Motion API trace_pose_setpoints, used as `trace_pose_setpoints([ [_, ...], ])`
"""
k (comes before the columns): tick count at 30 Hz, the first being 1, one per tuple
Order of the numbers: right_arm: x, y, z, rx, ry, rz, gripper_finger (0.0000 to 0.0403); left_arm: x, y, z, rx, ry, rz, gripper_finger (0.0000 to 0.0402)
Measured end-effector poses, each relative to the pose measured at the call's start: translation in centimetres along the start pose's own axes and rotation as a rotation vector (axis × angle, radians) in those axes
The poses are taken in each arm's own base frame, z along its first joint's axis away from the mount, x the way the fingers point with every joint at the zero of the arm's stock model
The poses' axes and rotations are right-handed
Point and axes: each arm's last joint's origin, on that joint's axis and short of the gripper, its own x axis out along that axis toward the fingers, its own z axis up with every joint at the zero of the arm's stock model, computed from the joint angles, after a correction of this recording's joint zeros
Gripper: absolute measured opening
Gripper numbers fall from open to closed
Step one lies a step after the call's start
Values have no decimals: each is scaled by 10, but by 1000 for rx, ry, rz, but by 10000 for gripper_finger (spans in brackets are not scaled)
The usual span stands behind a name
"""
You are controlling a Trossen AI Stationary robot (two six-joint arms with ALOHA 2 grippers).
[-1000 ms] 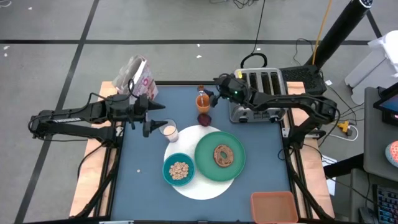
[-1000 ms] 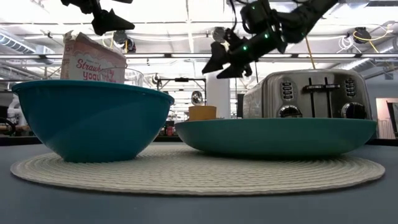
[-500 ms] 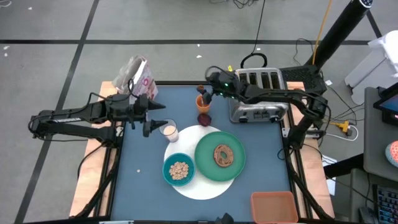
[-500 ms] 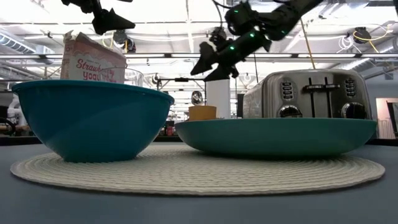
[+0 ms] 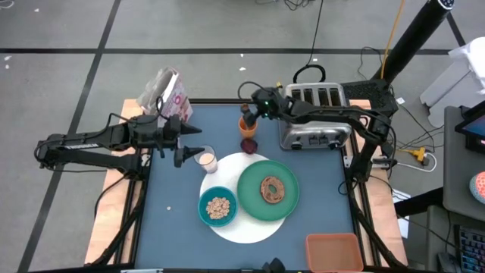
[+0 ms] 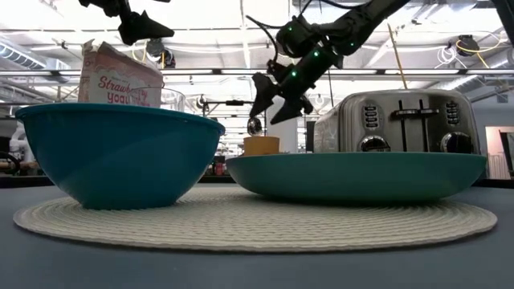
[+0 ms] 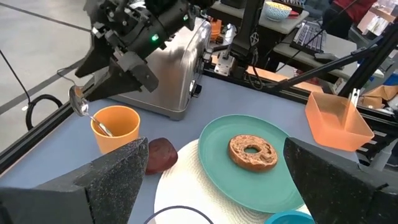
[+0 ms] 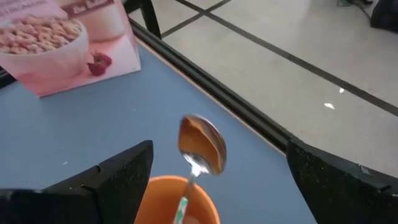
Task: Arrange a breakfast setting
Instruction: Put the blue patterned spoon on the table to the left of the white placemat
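Note:
An orange cup (image 5: 247, 124) stands at the table's far middle. A silver spoon (image 8: 201, 144) sits handle-down in it, its bowl leaning out over the rim. My right gripper (image 6: 268, 113) hangs open just above the spoon, slanting down, and touches nothing. A dark-red fruit (image 5: 248, 144) lies near the cup. On the round white mat (image 5: 250, 227) sit the green plate (image 5: 250, 199) with the ring bread (image 5: 271, 188) and the teal bowl (image 5: 218, 207). The milk glass (image 5: 206, 160) stands at the mat's left edge. My left gripper (image 5: 189, 145) waits open just left of the glass.
A silver toaster (image 5: 314, 114) stands right of the cup, under my right arm. A pink cereal box (image 5: 163, 95) stands at the far left corner. An orange tray (image 5: 333, 250) lies at the near right corner. Bare blue table (image 5: 174, 220) shows at the near left.
My right gripper has moved slightly toward the table's left, coming over the orange cup and spoon. It has sunk a little and its fingers have tipped further down. They have stayed open. The spoon and cup have kept still.

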Motion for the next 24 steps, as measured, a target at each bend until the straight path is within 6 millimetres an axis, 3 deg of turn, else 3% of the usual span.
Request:
trace_pose_setpoints([
  [7, 5, -3, -20, 2, -1, 29, 361, 0, 0, 0, 3, 0, 0, 379],
  [14, 8, -4, -26, 4, -15, 32, 361, 0, 0, 0, 2, -1, 0, 379],
  [21, 31, -2, -44, -1, 34, 99, 361, 0, 0, 0, 2, -3, 0, 379],
  [24, 36, -1, -43, 6, -13, 103, 361, 0, 0, 0, -5, -2, 0, 379],
])
